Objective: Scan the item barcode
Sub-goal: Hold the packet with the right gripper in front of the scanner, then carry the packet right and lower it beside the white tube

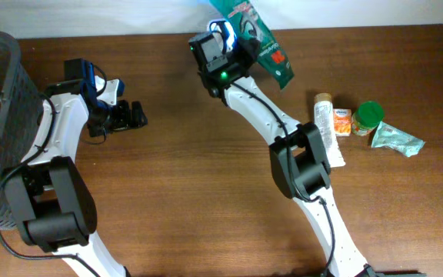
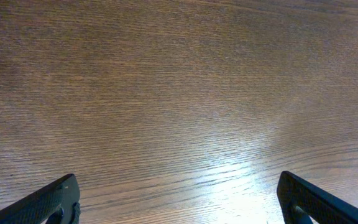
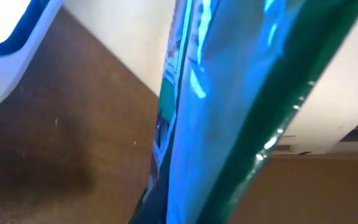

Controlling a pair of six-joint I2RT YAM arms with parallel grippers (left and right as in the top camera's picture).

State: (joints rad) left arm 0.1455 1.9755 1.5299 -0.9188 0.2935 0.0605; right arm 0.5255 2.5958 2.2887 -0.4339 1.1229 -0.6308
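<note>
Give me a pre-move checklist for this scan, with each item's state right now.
1. Grip: right pincer shut on the green packet: ok.
2. Packet lifted off the table: ok.
3. Barcode turned toward a scanner: cannot tell; the barcode shows in no view.
4. Spare arm: left pincer open and empty over bare table: ok.
5. Clearance: right arm free of the white tube: cannot tell; they overlap in the overhead view.
</note>
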